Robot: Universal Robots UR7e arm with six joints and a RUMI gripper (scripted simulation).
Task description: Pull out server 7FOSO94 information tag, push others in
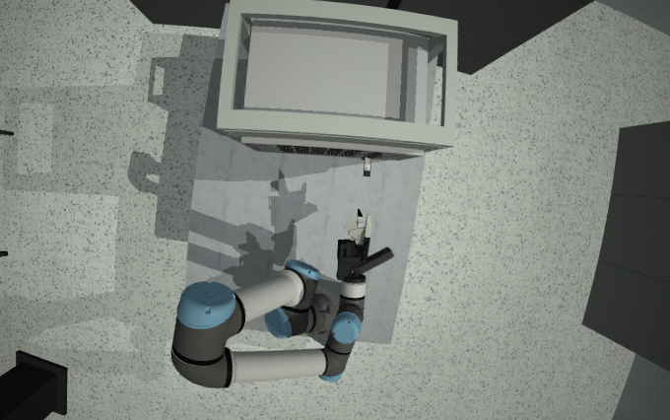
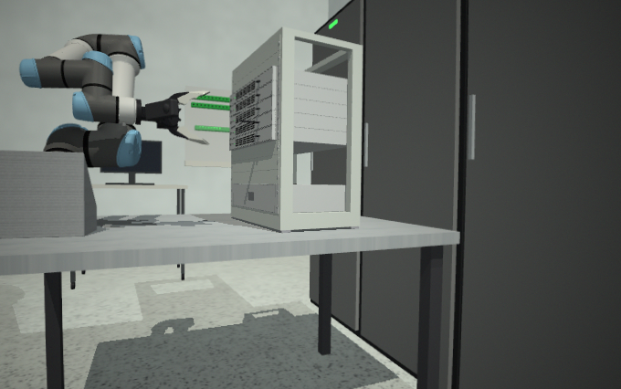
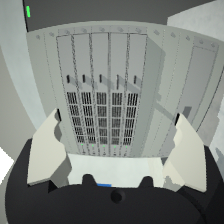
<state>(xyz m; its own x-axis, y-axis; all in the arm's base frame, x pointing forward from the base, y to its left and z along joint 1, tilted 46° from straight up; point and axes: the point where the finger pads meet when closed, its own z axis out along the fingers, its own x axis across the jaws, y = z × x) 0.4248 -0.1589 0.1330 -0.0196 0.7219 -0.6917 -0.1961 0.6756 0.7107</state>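
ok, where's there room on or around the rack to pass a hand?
Room: the gap between the gripper and the front of the rack, and the opening in the rack's side between the server stack and the low unit. Crowded: the stack itself, its servers packed close, with a tag jutting out.

Layout: rack on table, arm facing it

Servers (image 2: 321,105) (image 3: 102,55) stacked in rack (image 1: 336,120) (image 2: 287,137) (image 3: 42,75). Rack stands on table (image 1: 380,197) (image 2: 228,247). One tag (image 1: 367,167) (image 2: 248,120) juts from the rack front toward gripper (image 1: 360,227) (image 2: 194,118) (image 3: 117,150), apart from it. Cabinets (image 2: 407,137) behind rack. Monitor (image 2: 151,157) on a far desk (image 2: 169,186).
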